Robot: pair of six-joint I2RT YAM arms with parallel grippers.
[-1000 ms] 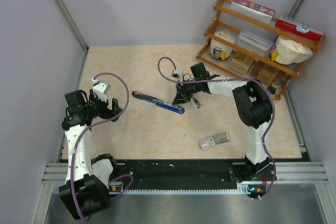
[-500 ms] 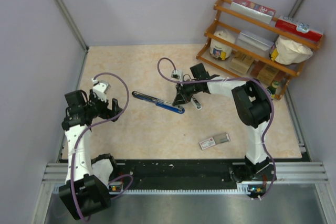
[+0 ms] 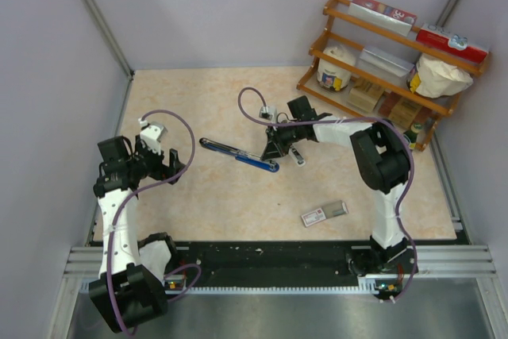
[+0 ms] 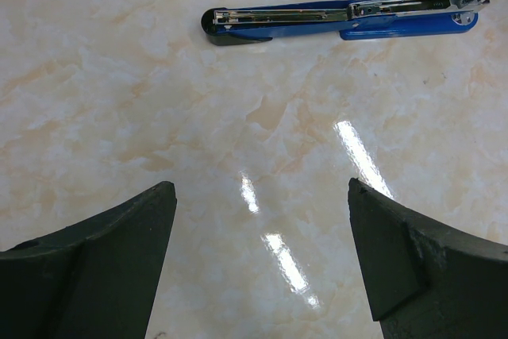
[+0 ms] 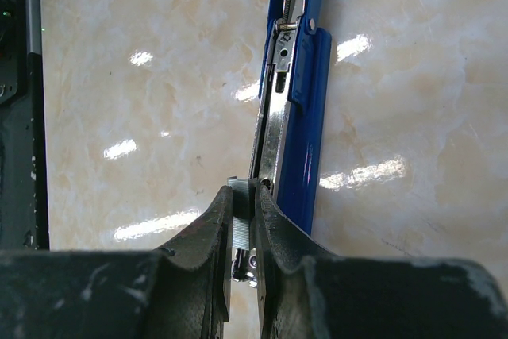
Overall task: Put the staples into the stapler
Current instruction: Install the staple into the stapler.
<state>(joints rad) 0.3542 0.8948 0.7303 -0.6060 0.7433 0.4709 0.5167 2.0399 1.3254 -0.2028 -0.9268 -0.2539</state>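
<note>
The blue stapler [image 3: 238, 153] lies opened out flat in the middle of the table, its metal channel up; it also shows in the left wrist view [image 4: 341, 20] and the right wrist view [image 5: 298, 93]. My right gripper [image 5: 243, 200] is shut on a short silvery strip of staples [image 5: 240, 220], held at the near end of the stapler's metal channel. In the top view it [image 3: 274, 151] sits at the stapler's right end. My left gripper [image 4: 262, 196] is open and empty, above bare table well left of the stapler.
The red-and-white staple box [image 3: 323, 213] with its grey tray slid out lies at the front right. A second small stapler [image 3: 296, 154] lies just right of my right gripper. A wooden shelf [image 3: 389, 61] of goods stands at the back right.
</note>
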